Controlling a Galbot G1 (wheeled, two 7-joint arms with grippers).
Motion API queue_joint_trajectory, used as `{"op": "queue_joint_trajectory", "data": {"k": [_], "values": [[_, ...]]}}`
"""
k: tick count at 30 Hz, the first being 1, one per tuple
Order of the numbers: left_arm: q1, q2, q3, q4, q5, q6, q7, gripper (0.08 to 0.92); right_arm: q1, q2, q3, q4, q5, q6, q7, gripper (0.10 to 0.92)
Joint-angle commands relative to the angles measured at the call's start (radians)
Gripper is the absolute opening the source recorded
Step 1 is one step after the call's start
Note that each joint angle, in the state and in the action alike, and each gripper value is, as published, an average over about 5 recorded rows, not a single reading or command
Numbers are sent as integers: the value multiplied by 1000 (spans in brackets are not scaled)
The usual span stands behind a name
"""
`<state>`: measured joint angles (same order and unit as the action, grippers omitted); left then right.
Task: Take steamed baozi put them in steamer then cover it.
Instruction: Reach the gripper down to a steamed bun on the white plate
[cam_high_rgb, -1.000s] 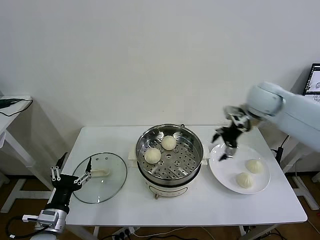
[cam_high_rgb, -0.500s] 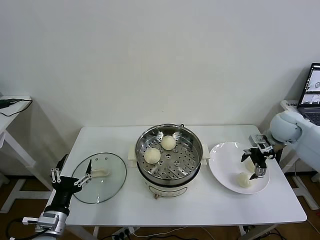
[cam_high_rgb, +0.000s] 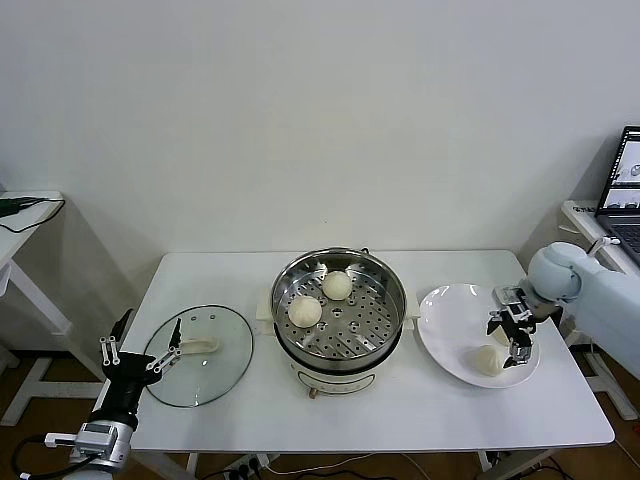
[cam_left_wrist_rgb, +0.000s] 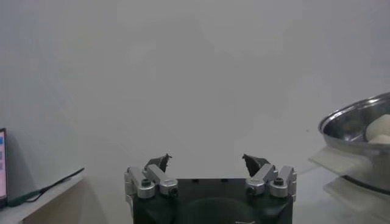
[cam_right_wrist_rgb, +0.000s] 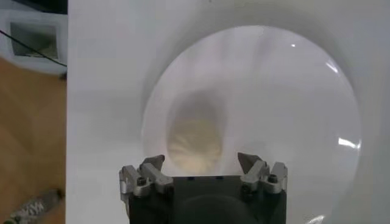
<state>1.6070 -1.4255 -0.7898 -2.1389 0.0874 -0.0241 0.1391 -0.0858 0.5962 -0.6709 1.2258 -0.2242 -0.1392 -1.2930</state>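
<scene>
1. Head view: the right gripper hangs over the plate with fingers spread, holding nothing; two baozi lie there, two in the steamer; the cover lies on the worktop.
2. Left wrist view: the left gripper is parked, fingers apart.
3. Right wrist view: spread fingers straddle one bun.

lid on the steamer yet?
No. In the head view the glass lid lies flat on the table to the left of the open steamer, which shows two buns inside.
</scene>
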Motion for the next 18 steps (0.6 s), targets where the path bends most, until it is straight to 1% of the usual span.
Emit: {"op": "queue_joint_trajectory", "data": {"k": [1, 15, 18], "values": [[-3, -1, 1, 7, 0, 1, 0, 823, -55, 38, 36, -43, -59, 13, 4, 823], [1, -2, -2, 0, 0, 1, -1, 823, -97, 52, 73, -49, -104, 18, -4, 822], [2, -2, -2, -4, 0, 2, -2, 823, -100, 52, 79, -48, -105, 18, -4, 809]]}}
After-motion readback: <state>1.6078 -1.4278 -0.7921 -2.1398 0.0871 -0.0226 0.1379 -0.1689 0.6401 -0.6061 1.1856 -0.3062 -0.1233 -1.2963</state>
